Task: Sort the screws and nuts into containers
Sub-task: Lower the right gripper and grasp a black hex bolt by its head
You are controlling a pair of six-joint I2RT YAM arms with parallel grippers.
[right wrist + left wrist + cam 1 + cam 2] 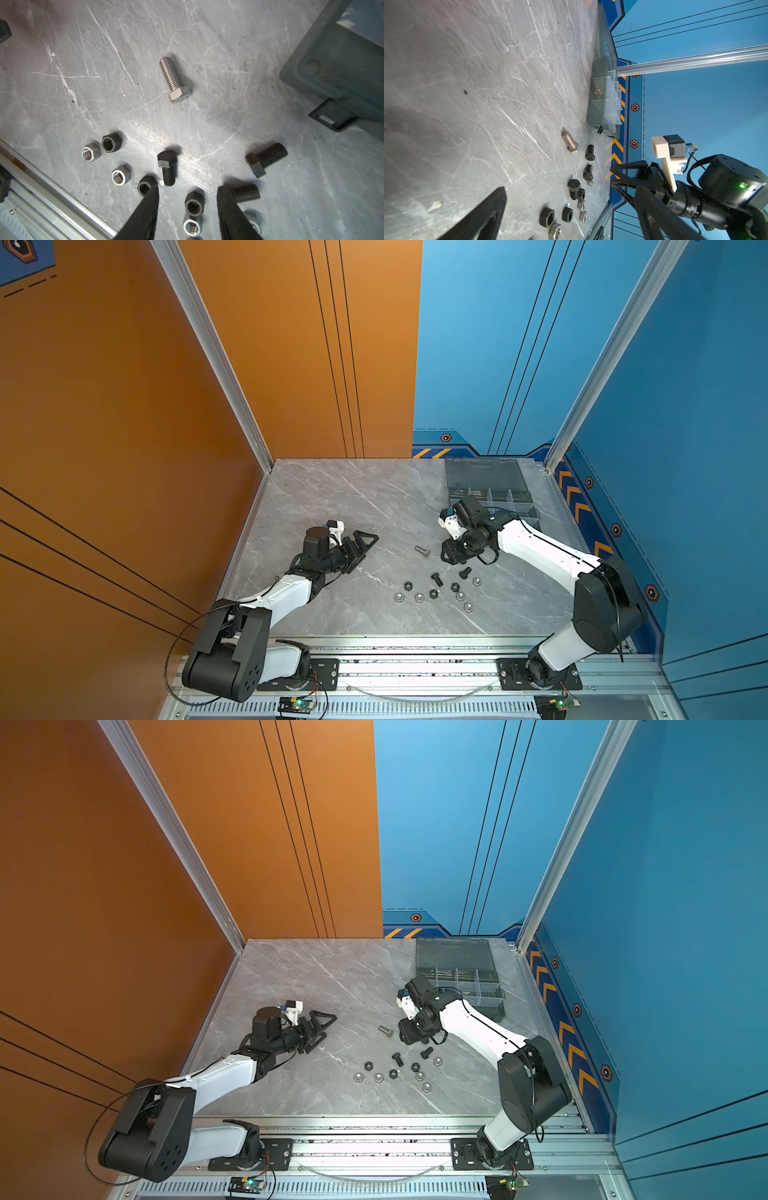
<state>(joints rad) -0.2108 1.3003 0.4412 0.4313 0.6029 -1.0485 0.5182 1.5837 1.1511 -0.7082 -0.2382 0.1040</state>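
While box hugs far-right edge, screws — central.

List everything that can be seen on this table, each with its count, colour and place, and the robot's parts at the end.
silver screw: one, silver, lying alone between the two grippers.
black screws: three, black, in the cluster near the arms' bases; one is hidden under the right arm in both top views.
black nuts: three, black, same cluster.
silver nuts: five, silver, same cluster.
organiser box: one, smoky grey, far right corner, lid open.
brass-coloured pieces: count unclear, brass, inside one compartment of the box.
table: one, grey marble.
left gripper: one, black, open and empty, left of the screws.
right gripper: one, black, open and empty, above the cluster.
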